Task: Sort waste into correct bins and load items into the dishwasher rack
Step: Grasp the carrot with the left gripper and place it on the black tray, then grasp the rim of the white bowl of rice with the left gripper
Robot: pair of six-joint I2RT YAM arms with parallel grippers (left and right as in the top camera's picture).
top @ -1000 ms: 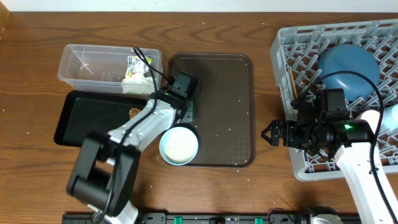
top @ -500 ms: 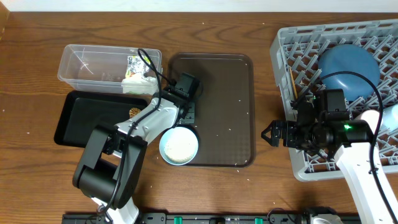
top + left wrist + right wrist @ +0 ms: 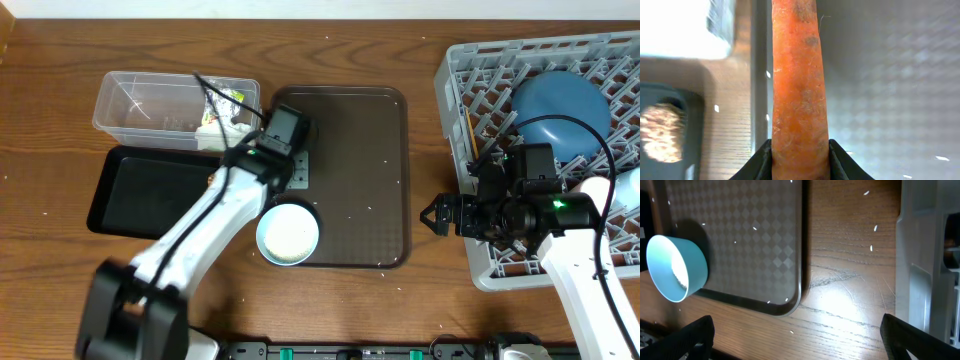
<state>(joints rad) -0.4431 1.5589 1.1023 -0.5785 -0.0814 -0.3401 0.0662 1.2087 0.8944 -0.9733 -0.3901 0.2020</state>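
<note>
My left gripper (image 3: 292,160) is shut on the orange carrot (image 3: 799,85) and holds it above the left edge of the dark brown tray (image 3: 890,75). The carrot is hidden under the gripper in the overhead view. The black tray (image 3: 140,190) holds the brown food lump (image 3: 660,132). The clear tub (image 3: 140,100) holds the white napkin (image 3: 215,135) and the wrapper (image 3: 225,100). A pale blue-white bowl (image 3: 288,232) sits on the brown tray's front left. My right gripper (image 3: 440,215) is open and empty, just left of the grey rack (image 3: 470,90), which holds the dark blue dish (image 3: 560,105).
White rice grains (image 3: 871,247) lie scattered on the brown tray and the wooden table. Thin chopsticks (image 3: 470,130) lie in the rack's left side. A white round item (image 3: 598,190) shows in the rack behind my right arm.
My left arm has swung its elbow outward, and the gripper with the carrot has risen. The right arm has not moved.
</note>
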